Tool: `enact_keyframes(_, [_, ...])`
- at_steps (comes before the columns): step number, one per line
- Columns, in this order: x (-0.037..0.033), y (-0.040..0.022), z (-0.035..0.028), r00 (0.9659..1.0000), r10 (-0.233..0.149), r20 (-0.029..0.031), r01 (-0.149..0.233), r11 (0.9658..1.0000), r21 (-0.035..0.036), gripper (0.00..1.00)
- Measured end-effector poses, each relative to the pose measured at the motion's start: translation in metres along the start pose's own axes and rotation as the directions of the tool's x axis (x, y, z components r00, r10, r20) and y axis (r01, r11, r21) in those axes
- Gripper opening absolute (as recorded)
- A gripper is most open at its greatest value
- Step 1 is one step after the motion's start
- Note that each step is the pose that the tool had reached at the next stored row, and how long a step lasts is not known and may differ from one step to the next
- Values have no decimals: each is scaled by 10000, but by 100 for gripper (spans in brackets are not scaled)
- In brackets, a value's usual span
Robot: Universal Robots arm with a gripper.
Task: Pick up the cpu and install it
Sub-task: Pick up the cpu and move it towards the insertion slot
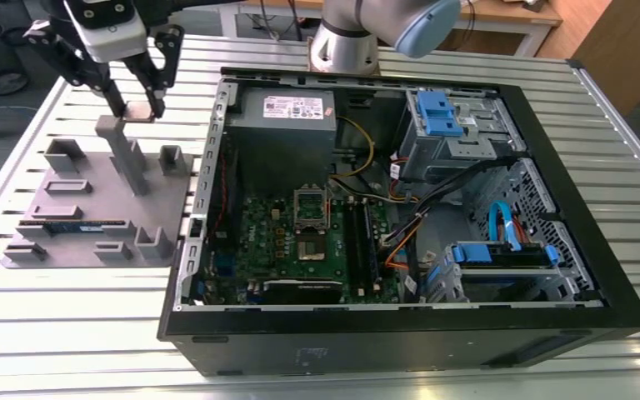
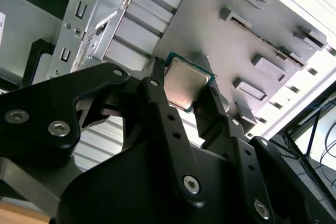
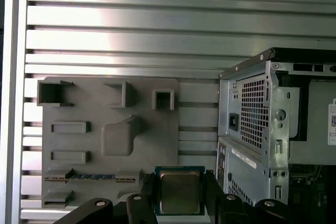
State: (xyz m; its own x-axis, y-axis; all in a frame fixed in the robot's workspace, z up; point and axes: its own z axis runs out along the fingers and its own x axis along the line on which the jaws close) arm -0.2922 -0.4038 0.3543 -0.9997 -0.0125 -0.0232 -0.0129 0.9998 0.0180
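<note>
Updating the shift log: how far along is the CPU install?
Done: the cpu is off the grey fixture plate and clamped in the gripper. In hand: it hangs above that plate, outside the open computer case. Left: seating it, as it is not yet on the motherboard.

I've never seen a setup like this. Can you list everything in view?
cpu: one, silvery top, green rim, held above the grey tray.
grey tray: one, grey, on the table, exterior view's left.
memory stick: one, blue-green, in the tray.
computer case: one, black, open, beside the tray.
motherboard: one, green, inside the case.
table: one, silver slats, under everything.
arm: one, silver with blue cap, at the case's far side.
gripper: one, black and white, jaws shut on the cpu.
</note>
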Motion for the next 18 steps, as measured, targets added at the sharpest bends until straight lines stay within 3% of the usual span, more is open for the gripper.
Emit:
enact_keyframes(10, [-355, -5, 8, 10000, 1, -1, -1, 10000, 1, 47])
enact_keyframes(18, [-552, -7, 13, 10000, 1, -2, -1, 10000, 1, 47])
